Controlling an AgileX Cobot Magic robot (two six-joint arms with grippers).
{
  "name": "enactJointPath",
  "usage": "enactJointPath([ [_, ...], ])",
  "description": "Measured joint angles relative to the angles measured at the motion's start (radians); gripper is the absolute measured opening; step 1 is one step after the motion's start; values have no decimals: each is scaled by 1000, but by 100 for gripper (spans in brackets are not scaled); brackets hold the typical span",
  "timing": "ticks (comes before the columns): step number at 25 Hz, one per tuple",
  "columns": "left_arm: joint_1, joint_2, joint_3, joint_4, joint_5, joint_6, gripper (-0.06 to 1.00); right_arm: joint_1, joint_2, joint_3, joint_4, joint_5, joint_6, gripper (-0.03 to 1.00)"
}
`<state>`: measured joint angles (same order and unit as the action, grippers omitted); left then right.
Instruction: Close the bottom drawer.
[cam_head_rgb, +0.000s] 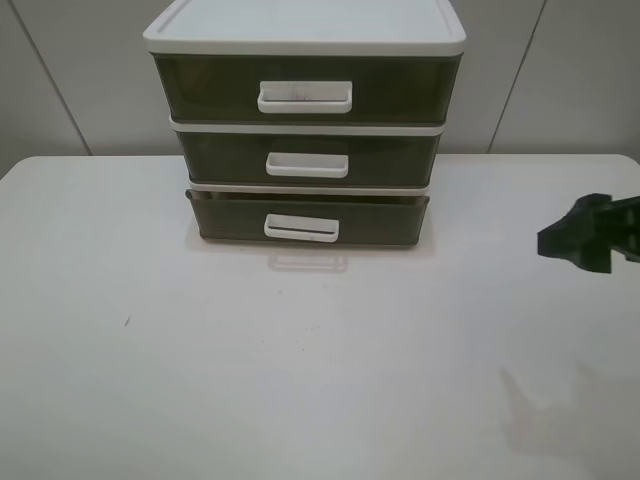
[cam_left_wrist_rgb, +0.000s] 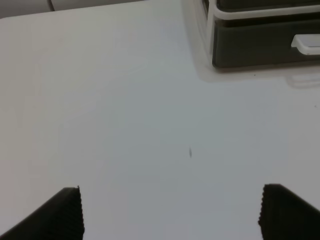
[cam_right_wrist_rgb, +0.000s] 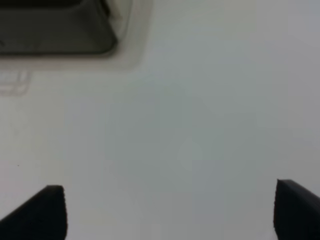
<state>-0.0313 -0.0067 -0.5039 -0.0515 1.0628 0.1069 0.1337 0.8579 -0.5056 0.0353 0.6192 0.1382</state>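
A white-framed unit (cam_head_rgb: 305, 40) with three smoky olive-brown drawers stands at the back middle of the white table (cam_head_rgb: 300, 360). The bottom drawer (cam_head_rgb: 225, 218) sticks out a little in front of the two above it; its white loop handle (cam_head_rgb: 301, 228) faces me. Its corner shows in the left wrist view (cam_left_wrist_rgb: 250, 47) and in the right wrist view (cam_right_wrist_rgb: 55, 30). My right gripper (cam_head_rgb: 585, 238) hangs over the table at the right edge, well right of the drawer; its fingers (cam_right_wrist_rgb: 45, 210) stand wide apart and empty. My left gripper (cam_left_wrist_rgb: 170, 212) is open and empty, out of the high view.
The top drawer (cam_head_rgb: 200, 85) and middle drawer (cam_head_rgb: 225, 158) sit flush in the frame. A small dark speck (cam_head_rgb: 127, 321) marks the table at the left. A grey panelled wall (cam_head_rgb: 80, 70) stands behind the table.
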Motion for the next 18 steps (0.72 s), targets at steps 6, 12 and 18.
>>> enactJointPath([
  [6, 0, 0, 0, 0, 0, 0, 72, -33, -384, 0, -13, 112, 10, 71],
  [12, 0, 0, 0, 0, 0, 0, 72, -33, -681, 0, -13, 173, 12, 71],
  [18, 0, 0, 0, 0, 0, 0, 72, -33, -822, 0, -35, 206, 13, 71],
])
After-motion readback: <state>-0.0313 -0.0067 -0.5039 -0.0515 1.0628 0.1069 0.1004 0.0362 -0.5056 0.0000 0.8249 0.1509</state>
